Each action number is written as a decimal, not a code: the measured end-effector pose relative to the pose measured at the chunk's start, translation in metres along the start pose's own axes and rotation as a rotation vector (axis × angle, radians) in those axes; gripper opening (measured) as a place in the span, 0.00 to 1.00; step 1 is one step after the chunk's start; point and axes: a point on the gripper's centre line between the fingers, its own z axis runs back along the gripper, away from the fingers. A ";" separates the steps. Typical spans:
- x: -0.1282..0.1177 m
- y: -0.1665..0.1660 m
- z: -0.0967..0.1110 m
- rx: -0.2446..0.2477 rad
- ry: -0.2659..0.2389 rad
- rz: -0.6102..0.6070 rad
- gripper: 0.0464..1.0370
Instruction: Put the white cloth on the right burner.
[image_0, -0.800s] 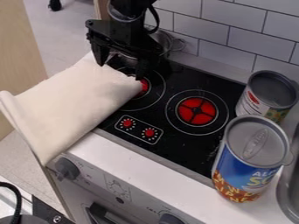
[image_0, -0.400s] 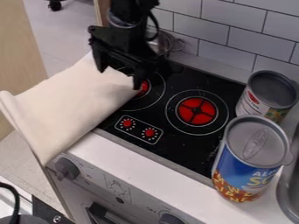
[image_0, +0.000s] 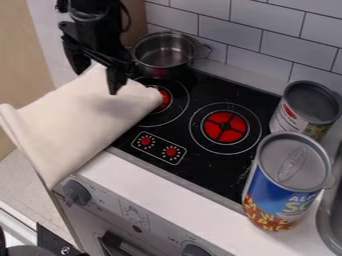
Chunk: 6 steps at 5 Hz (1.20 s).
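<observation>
My gripper hangs open over the upper part of the white cloth, its two fingers spread apart with nothing between them. The cloth lies over the left side of the stove, covers part of the left burner and drapes past the left edge of the counter. Uncovered, the right burner shows its red centre in the middle of the black cooktop.
A metal pot stands at the back left of the cooktop by the tiled wall. Two cans, one blue and one with a greenish label, stand to the right. A sink edge lies at the far right.
The gripper has moved left, from above the left burner to above the cloth, bringing the pot into fuller view. The cloth has not visibly moved.
</observation>
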 end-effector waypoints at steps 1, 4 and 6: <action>-0.009 0.015 -0.009 -0.024 0.010 -0.116 0.64; -0.024 0.013 -0.042 -0.129 0.053 -0.287 0.01; -0.026 -0.002 -0.051 -0.138 -0.023 -0.339 0.01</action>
